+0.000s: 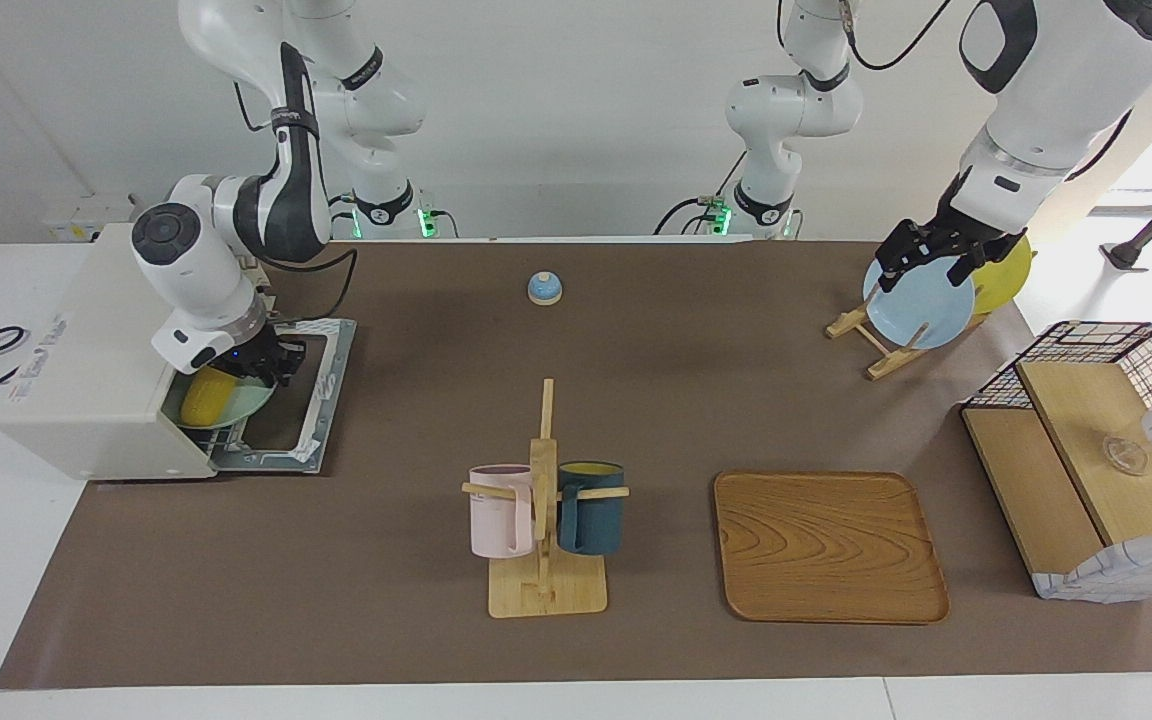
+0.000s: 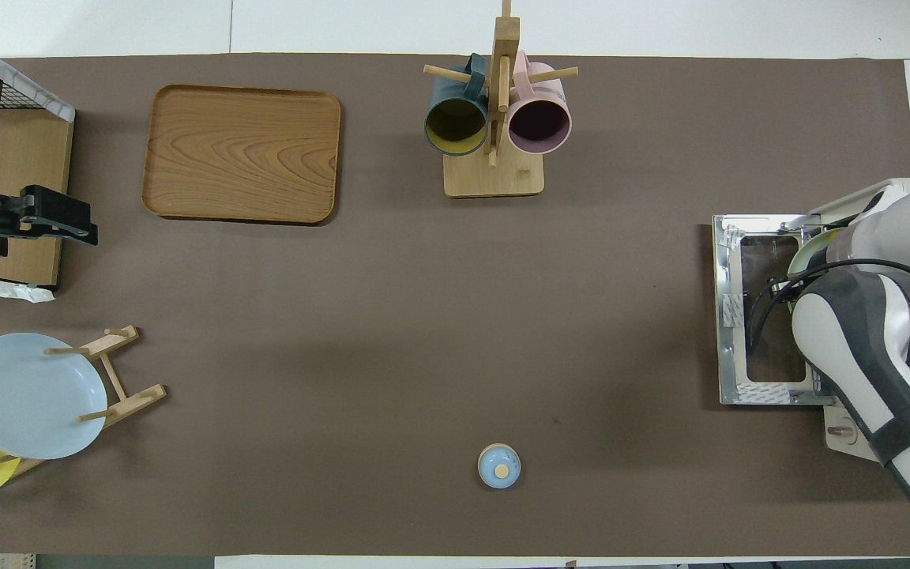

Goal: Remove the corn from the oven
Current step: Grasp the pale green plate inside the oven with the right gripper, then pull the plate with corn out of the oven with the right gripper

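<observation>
The off-white oven (image 1: 86, 380) stands at the right arm's end of the table with its door (image 1: 308, 400) folded down flat. The yellow corn (image 1: 204, 398) lies on a pale green plate (image 1: 251, 403) in the oven's mouth. My right gripper (image 1: 274, 362) is at the oven's opening, just above the plate and beside the corn. I cannot tell whether it touches the corn. In the overhead view the right arm (image 2: 866, 332) hides the corn; only the door (image 2: 739, 316) and the plate's rim (image 2: 802, 246) show. My left gripper (image 1: 926, 262) waits open in the air over the table.
A plate rack (image 1: 886, 345) holds a blue plate (image 1: 921, 305) and a yellow plate (image 1: 1006, 275). A wire-and-wood basket box (image 1: 1096, 450), a wooden tray (image 1: 829, 545), a mug stand (image 1: 546, 500) with two mugs, and a small blue bell (image 1: 545, 288) are on the table.
</observation>
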Controlling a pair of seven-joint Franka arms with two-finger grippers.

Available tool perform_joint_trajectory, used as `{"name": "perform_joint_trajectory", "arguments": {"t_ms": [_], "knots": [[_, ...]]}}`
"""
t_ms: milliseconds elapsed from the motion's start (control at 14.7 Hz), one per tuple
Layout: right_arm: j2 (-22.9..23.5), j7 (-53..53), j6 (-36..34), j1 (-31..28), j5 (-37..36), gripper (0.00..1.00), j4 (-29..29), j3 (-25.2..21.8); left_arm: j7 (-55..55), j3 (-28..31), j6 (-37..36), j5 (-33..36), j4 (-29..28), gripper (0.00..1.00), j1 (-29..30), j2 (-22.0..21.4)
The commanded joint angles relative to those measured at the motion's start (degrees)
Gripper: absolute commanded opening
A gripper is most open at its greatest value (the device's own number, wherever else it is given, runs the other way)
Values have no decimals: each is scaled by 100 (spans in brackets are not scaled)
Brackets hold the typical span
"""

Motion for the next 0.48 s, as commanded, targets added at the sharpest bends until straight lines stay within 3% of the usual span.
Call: {"name": "perform_joint_trajectory", "arguments": {"t_ms": [0,204,408], "knots": [[-163,-170,19,95,-261,0,-157,77,11,-32,-77,77,-55,100,40,-89],[-84,-83,-304,735,-333,0,219,77,11,-32,-77,77,-55,100,40,-89],[83,723,-841,1569,-333,0,870,77,11,-32,-77,77,-55,100,40,-89]]}}
